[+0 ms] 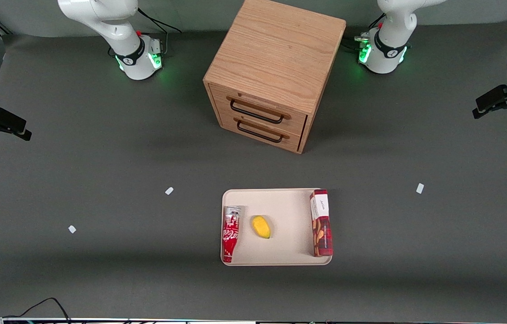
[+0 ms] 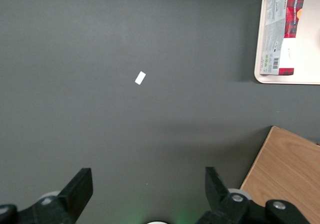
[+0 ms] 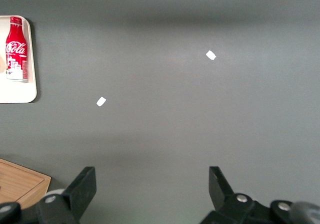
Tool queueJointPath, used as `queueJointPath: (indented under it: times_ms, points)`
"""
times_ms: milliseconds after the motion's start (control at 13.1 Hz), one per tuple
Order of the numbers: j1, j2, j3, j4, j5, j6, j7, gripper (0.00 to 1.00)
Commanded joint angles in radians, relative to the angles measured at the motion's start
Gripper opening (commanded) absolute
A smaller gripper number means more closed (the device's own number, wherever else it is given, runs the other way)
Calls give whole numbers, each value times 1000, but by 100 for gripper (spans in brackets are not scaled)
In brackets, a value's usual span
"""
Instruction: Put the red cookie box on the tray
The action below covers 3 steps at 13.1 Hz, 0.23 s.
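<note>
So the gripper (image 2: 146, 191) is hanging well up above bare table at the working arm's end, nowhere near the tray, and its fingers (image 2: 80, 186) are spread wide apart with nothing between them. In the front view you can see it sticking in at the edge of the picture (image 1: 482, 105), dark and pointing inward over the mat.

Under the gripper there's just grey table (image 2: 125, 124) and one little white tape marker (image 2: 140, 77) lying on it. A corner of the wooden drawer cabinet (image 2: 287, 171) is peeking in next to one finger.

The red cookie box (image 1: 320, 222) is sitting on the tray (image 1: 280, 202) already, lying flat along the tray's edge on the working arm's side, long way running toward the front camera, white end panel pointing at the cabinet. It's looking like it's right against the rim, maybe slightly over it, can't really tell.

Also lying on the tray: a red-and-white soda bottle (image 1: 231, 233) on its side along the edge toward the parked arm, and a small yellow fruit (image 1: 261, 227) between the bottle and the box, closer to the bottle.

The cabinet (image 1: 273, 72) is standing farther from the front camera than the tray, two drawers with dark handles, both looking closed
</note>
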Motion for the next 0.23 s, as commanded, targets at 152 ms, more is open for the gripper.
queueJointPath:
  times_ms: [152]
  points:
    - [9,-22,-13,2,26,-19,25,100]
